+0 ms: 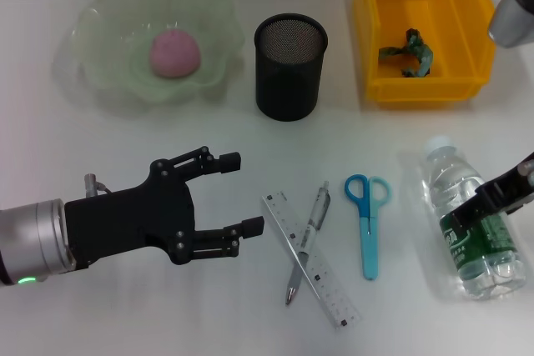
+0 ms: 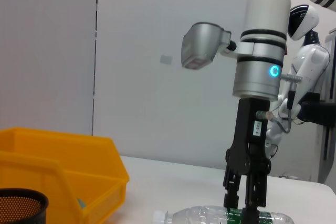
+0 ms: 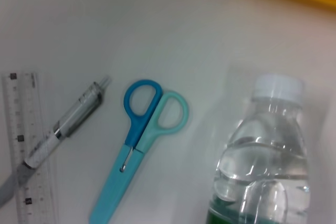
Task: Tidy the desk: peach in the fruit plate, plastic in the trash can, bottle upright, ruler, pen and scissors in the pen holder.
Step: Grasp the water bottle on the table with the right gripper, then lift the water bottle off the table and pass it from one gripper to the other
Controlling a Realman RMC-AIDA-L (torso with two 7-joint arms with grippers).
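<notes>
- A white desk (image 1: 125,314) seen from above; bare surface lies along the near edge and between the far and near rows of things.
- Far left: a pale green plate (image 1: 100,64) with a wavy rim, holding a pink peach (image 1: 174,52) at its centre.
- Near left: the left gripper (image 1: 242,192) hovers over bare desk, its 2 fingers spread wide with nothing between them. Its arm is cut off by the left edge.
- Far centre: a black mesh holder (image 1: 289,66), upright, standing apart from the plate and the bin.
- Near centre: a clear ruler (image 1: 329,289) lies slanted, with a pen (image 1: 309,239) lying across it, the 2 touching.
- Just right of the pen: blue scissors (image 1: 368,223), closed, handles toward the far side, touching nothing.
- Far right: a yellow bin (image 1: 375,6) with a crumpled green plastic (image 1: 409,53) scrap inside. Its far end is cut off at the top.
- Near right: a clear bottle (image 1: 455,185) with a white cap and green label lies on its side, cap toward the bin.
- The right gripper (image 2: 245,203) stands upright over the bottle's label, fingers down at the bottle; whether they clamp it cannot be told. The head view shows only part of it, at the right edge.
</notes>
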